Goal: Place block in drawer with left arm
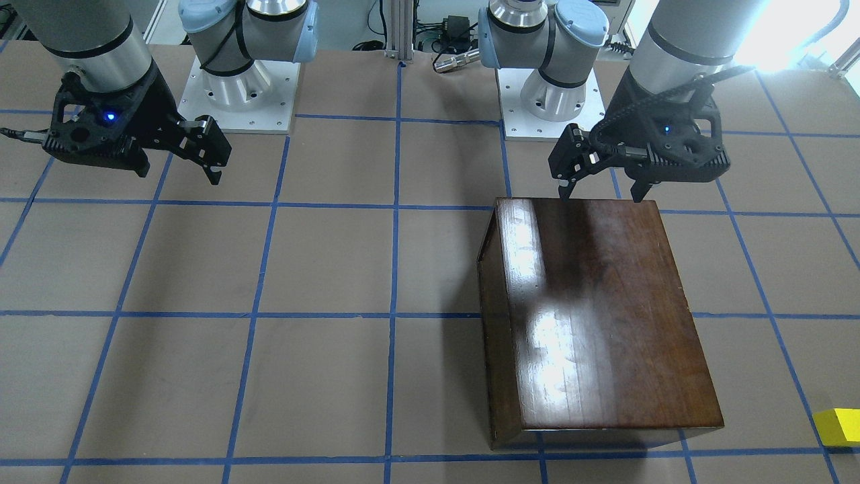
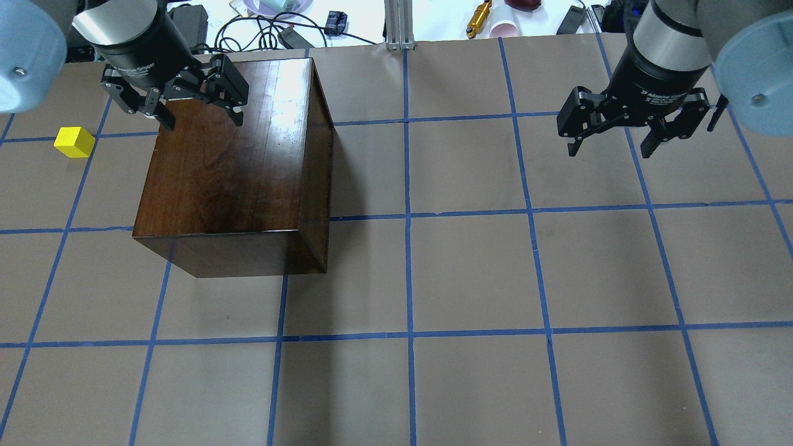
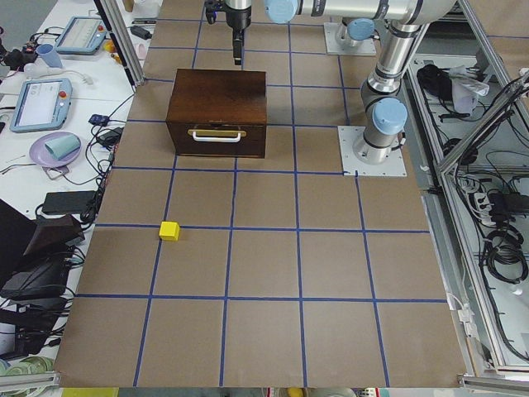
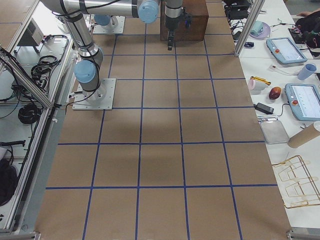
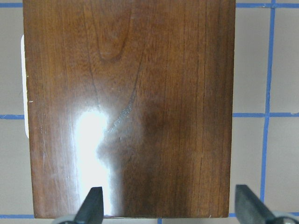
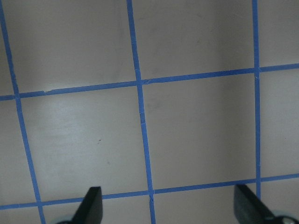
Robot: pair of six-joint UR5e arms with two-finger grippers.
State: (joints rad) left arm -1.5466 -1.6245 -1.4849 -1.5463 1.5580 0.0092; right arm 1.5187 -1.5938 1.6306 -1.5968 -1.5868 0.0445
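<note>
The small yellow block lies on the table to the left of the dark wooden box; it also shows at the front-facing view's right edge and in the left side view. The drawer is shut; its dark front panel with a pale handle faces the block. My left gripper, with the cable loop, hangs open and empty above the box's far edge; its wrist view looks down on the box top. My right gripper is open and empty over bare table.
The table is covered in brown paper with a blue tape grid. The two arm bases stand at the robot's side. Cables, cups and tablets lie beyond the table's far edge.
</note>
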